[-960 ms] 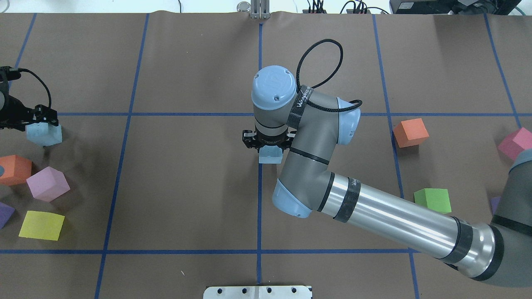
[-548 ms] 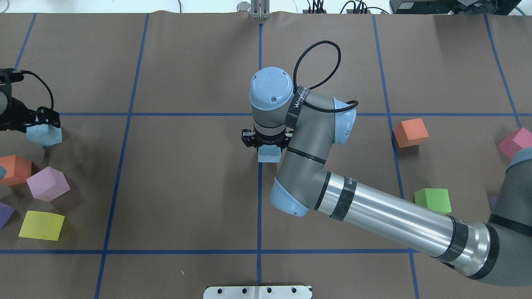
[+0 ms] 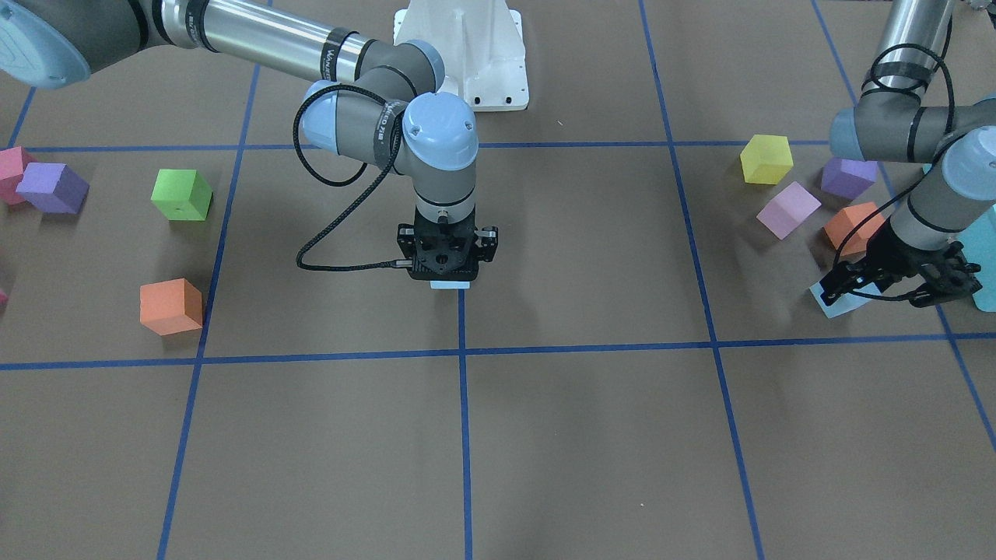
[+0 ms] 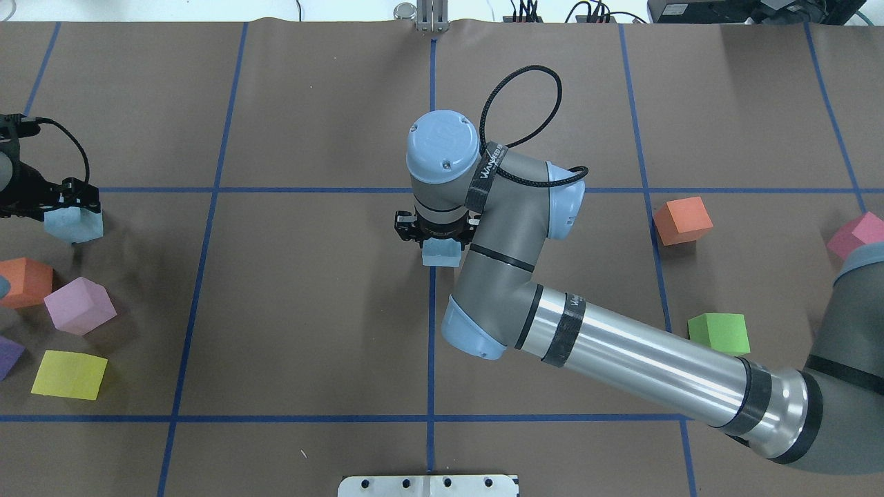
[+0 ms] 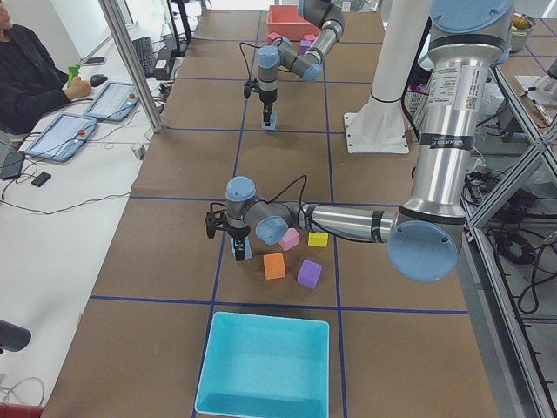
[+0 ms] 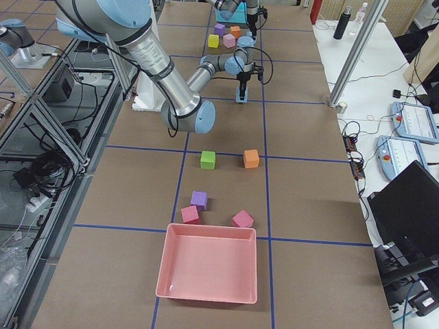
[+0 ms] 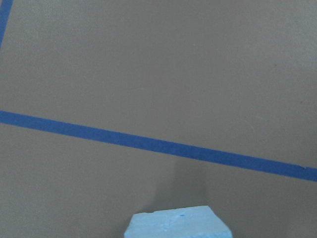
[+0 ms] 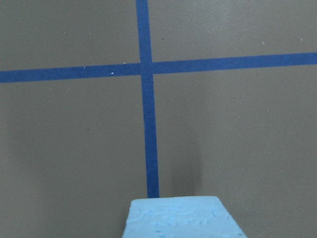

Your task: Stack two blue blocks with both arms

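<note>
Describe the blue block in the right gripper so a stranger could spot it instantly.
Find the blue tape line running down the table's middle. The right gripper hangs over it, closed on a blue block. It sits alone mid-table; the other blue block is at the left edge.

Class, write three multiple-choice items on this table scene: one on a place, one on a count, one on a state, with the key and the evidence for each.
1. Where is the right gripper?
A. on the centre tape line
B. over the green cube
C. at the table's far edge

2. How many orange cubes show in the overhead view?
A. one
B. two
C. four

3. What is the left gripper doing?
A. hanging open and empty
B. gripping a purple cube
C. gripping a blue block

Key: 1 A, it sits with its blue block on the centre line; 2 B, one right, one left; 3 A, its fingers hang open over the other blue block.
</note>
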`<action>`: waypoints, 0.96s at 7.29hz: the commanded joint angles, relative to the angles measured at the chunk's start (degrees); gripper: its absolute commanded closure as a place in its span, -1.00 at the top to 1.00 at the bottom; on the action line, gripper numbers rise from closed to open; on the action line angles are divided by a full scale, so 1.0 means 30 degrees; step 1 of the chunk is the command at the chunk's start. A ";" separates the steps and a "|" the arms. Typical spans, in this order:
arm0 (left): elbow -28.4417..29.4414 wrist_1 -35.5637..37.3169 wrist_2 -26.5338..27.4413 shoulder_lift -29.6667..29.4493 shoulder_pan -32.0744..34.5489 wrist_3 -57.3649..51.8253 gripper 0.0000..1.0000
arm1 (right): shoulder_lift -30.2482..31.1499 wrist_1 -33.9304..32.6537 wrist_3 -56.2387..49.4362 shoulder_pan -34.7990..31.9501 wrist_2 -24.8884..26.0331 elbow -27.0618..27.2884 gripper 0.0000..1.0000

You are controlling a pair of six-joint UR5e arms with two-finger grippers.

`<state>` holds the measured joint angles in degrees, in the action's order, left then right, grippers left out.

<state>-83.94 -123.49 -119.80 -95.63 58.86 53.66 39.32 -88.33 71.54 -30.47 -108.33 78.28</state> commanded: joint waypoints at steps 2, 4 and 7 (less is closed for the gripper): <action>0.0000 0.0001 0.0000 0.0000 -0.0166 -0.0074 0.86 | -0.0213 0.0119 0.0297 0.0019 0.0135 0.0039 1.00; 0.0087 0.0001 0.0000 0.0000 -0.0284 -0.0103 0.38 | -0.0420 0.0060 0.0237 -0.0447 -0.0215 0.0390 1.00; 0.0001 0.0059 -0.0203 -0.0087 -0.0284 -0.0044 -0.21 | -0.0071 -0.0348 -0.0084 -0.2289 -0.2640 0.1325 1.00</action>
<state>-83.71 -123.40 -119.95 -95.71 58.03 53.52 38.52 -88.75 71.80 -34.80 -113.19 81.03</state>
